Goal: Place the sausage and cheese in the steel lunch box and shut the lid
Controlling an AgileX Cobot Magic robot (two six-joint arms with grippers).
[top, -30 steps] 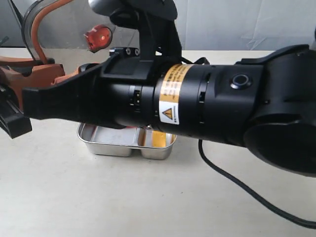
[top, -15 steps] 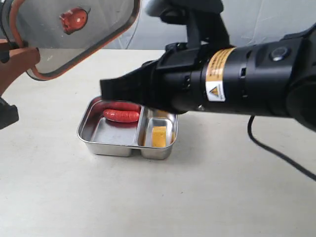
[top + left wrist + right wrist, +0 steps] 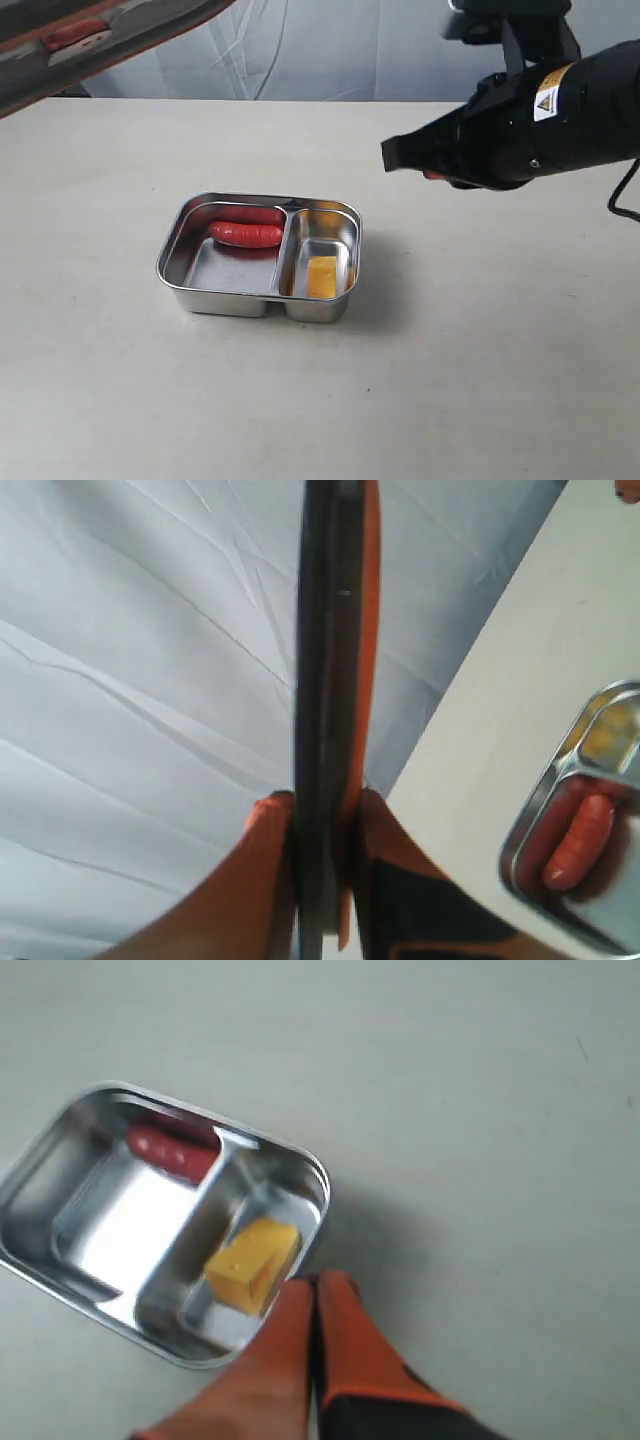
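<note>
The steel lunch box (image 3: 250, 303) stands open at the middle of the table. The red sausage (image 3: 246, 234) lies in its wide compartment and the yellow cheese (image 3: 321, 276) in the narrow one. High at the top left corner hangs the dark lid (image 3: 100, 35), tilted, with its orange tab showing. The left wrist view shows it edge-on as the lid (image 3: 325, 630), with my left gripper (image 3: 325, 798) shut on its rim. My right gripper (image 3: 316, 1282) is shut and empty, hovering well above the table to the right of the box.
The right arm's black body (image 3: 540, 110) hangs over the table's right side, above and to the right of the box. A white wrinkled backdrop (image 3: 330, 50) closes off the far edge. The beige tabletop (image 3: 300, 400) lies in front of the box.
The right arm has pulled back to the right, uncovering the lunch box. The lid has risen up and to the left, and only its lower part shows now.
</note>
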